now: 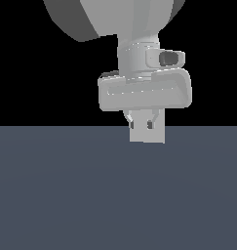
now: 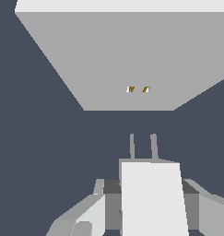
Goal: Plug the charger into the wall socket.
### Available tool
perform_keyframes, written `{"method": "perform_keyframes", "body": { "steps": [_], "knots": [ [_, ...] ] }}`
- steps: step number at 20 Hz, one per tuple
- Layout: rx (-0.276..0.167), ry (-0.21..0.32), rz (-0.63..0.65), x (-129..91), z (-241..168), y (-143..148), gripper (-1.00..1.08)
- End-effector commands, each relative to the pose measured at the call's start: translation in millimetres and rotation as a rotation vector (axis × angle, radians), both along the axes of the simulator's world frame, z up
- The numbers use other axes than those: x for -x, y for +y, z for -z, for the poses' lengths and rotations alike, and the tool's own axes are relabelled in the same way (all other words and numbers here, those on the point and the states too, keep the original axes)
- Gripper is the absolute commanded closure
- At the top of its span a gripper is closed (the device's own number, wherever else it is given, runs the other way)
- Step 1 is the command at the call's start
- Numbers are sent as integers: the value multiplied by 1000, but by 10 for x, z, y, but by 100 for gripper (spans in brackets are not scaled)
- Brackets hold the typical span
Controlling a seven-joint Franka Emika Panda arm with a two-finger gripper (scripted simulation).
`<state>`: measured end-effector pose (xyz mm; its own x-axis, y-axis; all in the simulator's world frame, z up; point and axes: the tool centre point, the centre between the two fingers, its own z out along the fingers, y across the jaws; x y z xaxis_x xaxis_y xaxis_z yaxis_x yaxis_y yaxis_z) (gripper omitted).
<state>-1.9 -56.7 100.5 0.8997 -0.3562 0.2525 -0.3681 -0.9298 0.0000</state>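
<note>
Wrist view: my gripper point(image 2: 150, 203) clamped on charger point(image 2: 152, 198), two prongs aimed at wall socket point(image 2: 127, 60), slots at 12 o'clock, gap remaining. Step: approach for insertion. Next: line prongs with slots, push straight in.

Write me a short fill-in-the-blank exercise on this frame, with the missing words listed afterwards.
1. The tool is shut on the ____.
2. In the wrist view, ____ thin prongs stick out of the charger toward the wall socket.
3. The prongs and the wall socket are ____, with dark floor showing between them.
4. The socket's face shows two small ____ slots.

Missing words: charger; two; apart; gold
</note>
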Motion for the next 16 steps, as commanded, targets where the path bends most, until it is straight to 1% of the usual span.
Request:
{"method": "perform_keyframes", "body": {
  "steps": [1,9,16],
  "knots": [
    [0,0,-2,3,5,6,108],
    [-1,1,-2,-41,6,-13,108],
    [-1,0,-2,-248,6,-96,108]
  ]
}}
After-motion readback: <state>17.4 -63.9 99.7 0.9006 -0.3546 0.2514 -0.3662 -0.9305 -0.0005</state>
